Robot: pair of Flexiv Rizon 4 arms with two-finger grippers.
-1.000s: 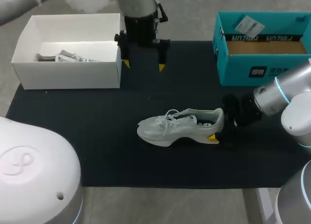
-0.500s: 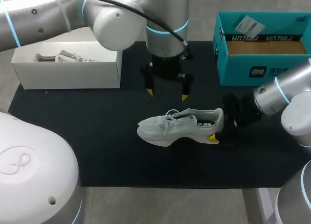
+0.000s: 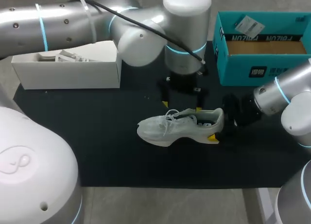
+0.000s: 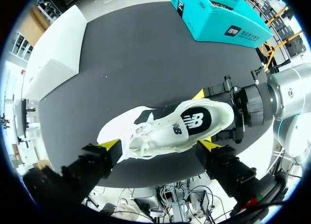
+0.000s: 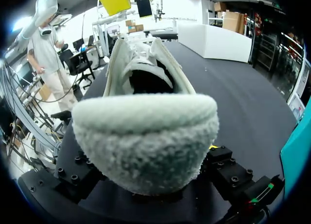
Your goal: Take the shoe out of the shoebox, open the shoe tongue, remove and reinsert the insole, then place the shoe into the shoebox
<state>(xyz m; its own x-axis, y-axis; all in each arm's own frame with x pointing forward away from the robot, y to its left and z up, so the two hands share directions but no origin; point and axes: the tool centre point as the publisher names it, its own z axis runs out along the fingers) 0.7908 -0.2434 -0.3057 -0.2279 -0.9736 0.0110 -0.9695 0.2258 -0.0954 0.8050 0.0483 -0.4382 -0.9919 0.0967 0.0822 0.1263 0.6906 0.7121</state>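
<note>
A pale grey-white shoe (image 3: 177, 127) stands upright on the black mat (image 3: 97, 146), toe to the left. My right gripper (image 3: 214, 125) has a finger on each side of the heel and is shut on it; one yellow tip shows at the near side. In the right wrist view the fuzzy heel (image 5: 146, 141) fills the space between the fingers. My left gripper (image 3: 181, 106) hangs open just above and behind the shoe's laces. In the left wrist view the shoe (image 4: 165, 129) lies ahead of my open left gripper (image 4: 159, 145). The teal shoebox (image 3: 262, 63) stands at the back right.
A white open box (image 3: 68, 71) with small items inside stands at the back left of the mat. The left arm (image 3: 87, 25) stretches across above it. The mat's front strip lies bare before the shoe.
My left arm has swung from beside the white box to the right and forward, ending above the shoe. The shoe and the right gripper have not moved.
</note>
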